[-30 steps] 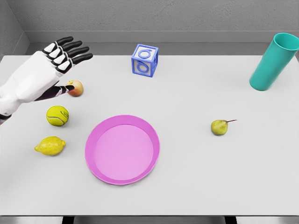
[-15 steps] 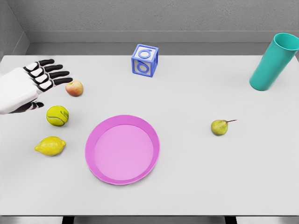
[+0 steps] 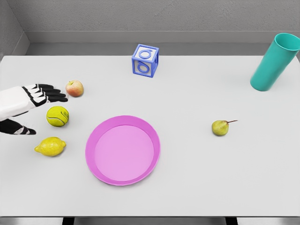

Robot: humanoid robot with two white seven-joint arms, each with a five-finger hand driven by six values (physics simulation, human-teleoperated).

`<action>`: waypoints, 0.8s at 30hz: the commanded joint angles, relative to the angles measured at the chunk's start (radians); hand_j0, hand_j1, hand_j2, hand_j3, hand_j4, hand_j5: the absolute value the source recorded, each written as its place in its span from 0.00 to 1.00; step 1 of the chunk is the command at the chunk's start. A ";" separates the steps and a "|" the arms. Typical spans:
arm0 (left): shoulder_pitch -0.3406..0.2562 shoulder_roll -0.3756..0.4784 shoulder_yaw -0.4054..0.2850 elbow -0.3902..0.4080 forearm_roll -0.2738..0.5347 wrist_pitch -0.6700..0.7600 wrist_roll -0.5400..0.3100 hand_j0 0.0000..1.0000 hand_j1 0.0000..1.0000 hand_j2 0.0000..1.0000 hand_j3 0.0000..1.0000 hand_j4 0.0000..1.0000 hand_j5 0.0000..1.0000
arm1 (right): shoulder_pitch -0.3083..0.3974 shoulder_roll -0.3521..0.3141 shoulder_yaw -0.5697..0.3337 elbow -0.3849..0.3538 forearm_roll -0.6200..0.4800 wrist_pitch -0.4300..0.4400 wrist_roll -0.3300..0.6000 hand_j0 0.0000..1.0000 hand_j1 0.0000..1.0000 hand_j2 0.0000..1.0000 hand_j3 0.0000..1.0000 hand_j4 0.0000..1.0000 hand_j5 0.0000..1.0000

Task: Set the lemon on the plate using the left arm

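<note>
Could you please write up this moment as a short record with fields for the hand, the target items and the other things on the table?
left hand: open, holding nothing, at the table's left edge
lemon: on the table, left of the plate, untouched
plate: pink, nothing on it
tennis ball: between lemon and apple
others: blue block, teal cup, pear
right arm: not in view

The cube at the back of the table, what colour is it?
The cube is blue with pale, whitish faces bearing blue ring-like marks, shown in the head view.
</note>
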 commanded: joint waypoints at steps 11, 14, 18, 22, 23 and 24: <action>0.101 -0.005 0.002 0.040 0.057 0.001 -0.079 1.00 1.00 1.00 1.00 1.00 1.00 | 0.000 0.000 0.000 0.000 -0.001 0.000 0.000 1.00 1.00 1.00 1.00 1.00 1.00; 0.115 -0.005 0.000 -0.014 0.083 0.001 -0.079 1.00 1.00 1.00 1.00 1.00 1.00 | 0.000 0.000 0.000 0.000 0.001 0.000 0.000 1.00 1.00 1.00 1.00 1.00 1.00; 0.143 -0.003 0.003 -0.015 0.151 0.001 -0.077 1.00 1.00 1.00 1.00 1.00 1.00 | 0.000 0.000 0.000 0.000 -0.001 0.000 0.000 1.00 1.00 1.00 1.00 1.00 1.00; 0.181 -0.003 0.006 -0.014 0.177 0.001 -0.077 1.00 1.00 1.00 1.00 1.00 1.00 | 0.000 0.000 0.000 0.000 -0.001 0.000 0.000 1.00 1.00 1.00 1.00 1.00 1.00; 0.189 -0.003 0.006 -0.014 0.175 0.001 -0.077 1.00 1.00 1.00 1.00 1.00 1.00 | 0.000 0.000 0.000 0.000 0.001 0.000 0.000 1.00 1.00 1.00 1.00 1.00 1.00; 0.193 -0.003 0.006 -0.012 0.172 0.001 -0.077 1.00 1.00 1.00 1.00 1.00 1.00 | 0.000 0.000 0.000 0.000 -0.001 0.000 0.000 1.00 1.00 1.00 1.00 1.00 1.00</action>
